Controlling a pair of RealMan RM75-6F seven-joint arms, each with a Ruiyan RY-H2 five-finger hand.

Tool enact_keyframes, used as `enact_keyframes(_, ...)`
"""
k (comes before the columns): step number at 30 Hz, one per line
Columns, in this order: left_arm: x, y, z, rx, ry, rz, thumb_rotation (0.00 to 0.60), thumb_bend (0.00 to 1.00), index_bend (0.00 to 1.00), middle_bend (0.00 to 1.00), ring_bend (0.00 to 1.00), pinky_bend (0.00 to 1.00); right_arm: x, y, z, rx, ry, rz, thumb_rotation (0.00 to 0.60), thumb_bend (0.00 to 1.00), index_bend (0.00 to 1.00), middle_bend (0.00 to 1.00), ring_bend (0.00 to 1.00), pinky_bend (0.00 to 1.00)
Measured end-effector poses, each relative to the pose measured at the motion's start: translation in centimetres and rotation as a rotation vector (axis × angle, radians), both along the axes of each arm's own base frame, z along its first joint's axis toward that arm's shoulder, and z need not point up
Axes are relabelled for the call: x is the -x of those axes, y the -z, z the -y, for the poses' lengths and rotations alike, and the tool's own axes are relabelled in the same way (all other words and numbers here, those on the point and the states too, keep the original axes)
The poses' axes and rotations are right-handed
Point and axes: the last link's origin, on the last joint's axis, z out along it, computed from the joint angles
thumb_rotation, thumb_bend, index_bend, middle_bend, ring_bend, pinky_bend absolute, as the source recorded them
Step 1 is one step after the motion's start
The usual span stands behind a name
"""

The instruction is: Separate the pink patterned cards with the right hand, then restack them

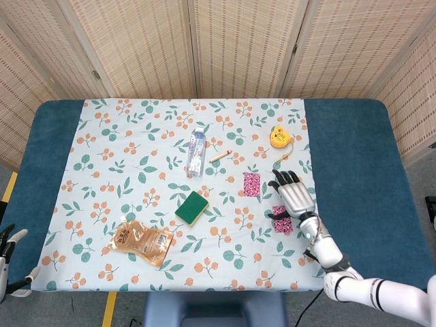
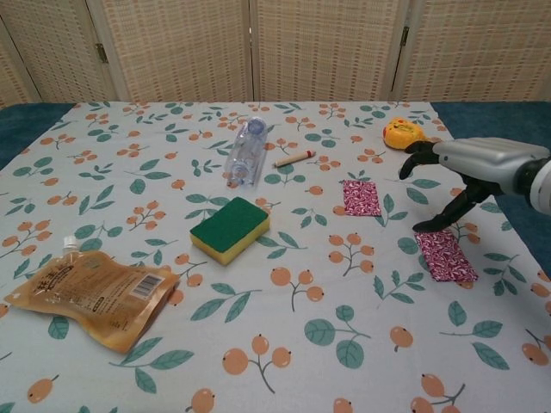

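Two pink patterned cards lie flat and apart on the floral cloth. The far card is untouched. The near card lies just beneath my right hand. That hand hovers above the cloth between the two cards, fingers apart and holding nothing, its thumb pointing down toward the near card's far edge. My left hand shows only at the bottom left corner of the head view, off the table, fingers apart and empty.
A yellow tape measure sits beyond the cards. A clear bottle and a pen lie mid-table, a green sponge in front of them, and a brown pouch at the near left.
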Motion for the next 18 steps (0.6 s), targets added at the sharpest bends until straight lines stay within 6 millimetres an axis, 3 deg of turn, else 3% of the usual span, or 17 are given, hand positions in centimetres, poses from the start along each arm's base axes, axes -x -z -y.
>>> enact_keyframes(12,0.4,-0.1,0.5,-0.001,-0.020,-0.001,0.600,0.25,0.20,0.10,0.13,0.00,-3.9,3.7,5.6,0.015,0.047,-0.096,0.421,0.20,0.17,0.03,0.00,0.00)
enact_keyframes(18,0.6,-0.1,0.5,0.003,-0.032,-0.006,0.600,0.25,0.20,0.10,0.13,0.00,-5.1,5.5,7.0,-0.008,0.058,-0.132,0.422,0.20,0.17,0.03,0.00,0.00)
